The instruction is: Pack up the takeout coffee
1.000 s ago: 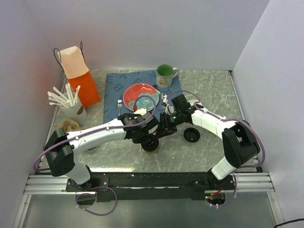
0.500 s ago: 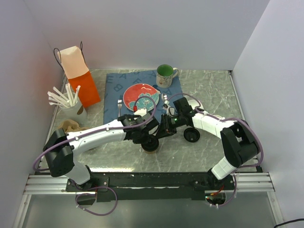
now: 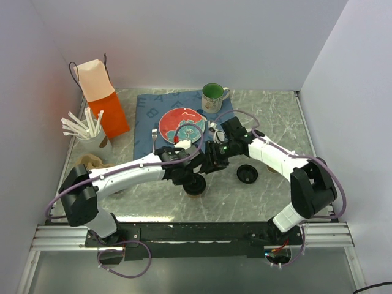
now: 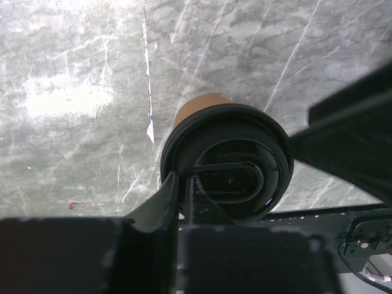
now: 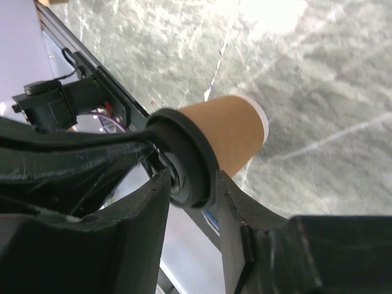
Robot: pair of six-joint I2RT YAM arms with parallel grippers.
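Note:
The takeout coffee (image 3: 196,185), a small brown paper cup with a round black lid, stands on the marble table (image 3: 269,122) near the front middle. My left gripper (image 4: 182,179) is shut on the near rim of its lid (image 4: 226,159), one finger outside the rim and one inside. My right gripper (image 5: 192,176) reaches in from the right, and its fingers are parted just above and beside the lid on the coffee (image 5: 226,131). In the top view both grippers (image 3: 207,168) crowd over the cup and hide most of it.
A loose flat black lid (image 3: 247,174) lies right of the cup. Behind are a red plate (image 3: 182,124) on a blue cloth (image 3: 147,110), a green mug (image 3: 212,94), an orange paper bag (image 3: 101,101) and a cup of white sticks (image 3: 92,131) at the left.
My right gripper's jaws narrowed, then widened near the lid's edge, and that arm shifted slightly back and left. The left gripper and the cup stayed put.

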